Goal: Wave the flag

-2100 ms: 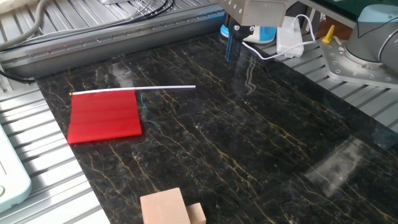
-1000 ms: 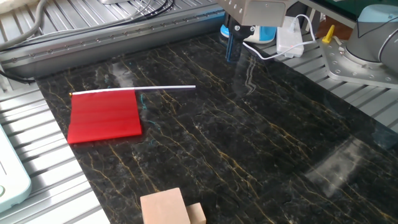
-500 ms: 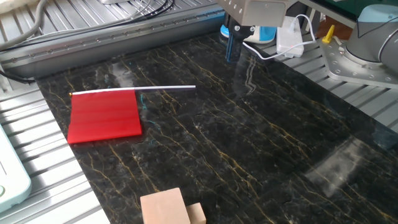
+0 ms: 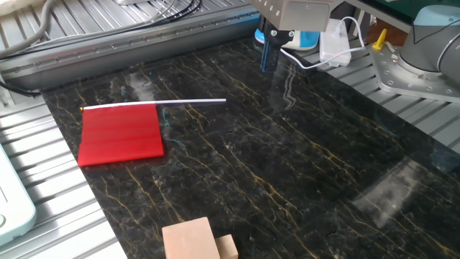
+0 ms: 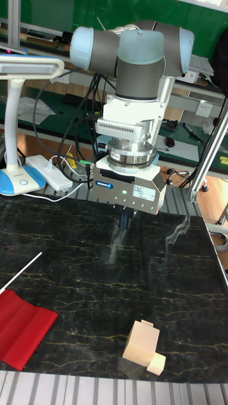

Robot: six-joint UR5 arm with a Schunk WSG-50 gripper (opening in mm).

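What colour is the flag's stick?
White; the stick shows best in the fixed view, running along the red sheet and past it.

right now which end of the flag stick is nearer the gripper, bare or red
The bare end of the flag stick points toward the gripper; the red sheet's end lies farther away.

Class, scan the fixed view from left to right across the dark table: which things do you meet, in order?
Flag → wooden blocks → gripper → white adapter.
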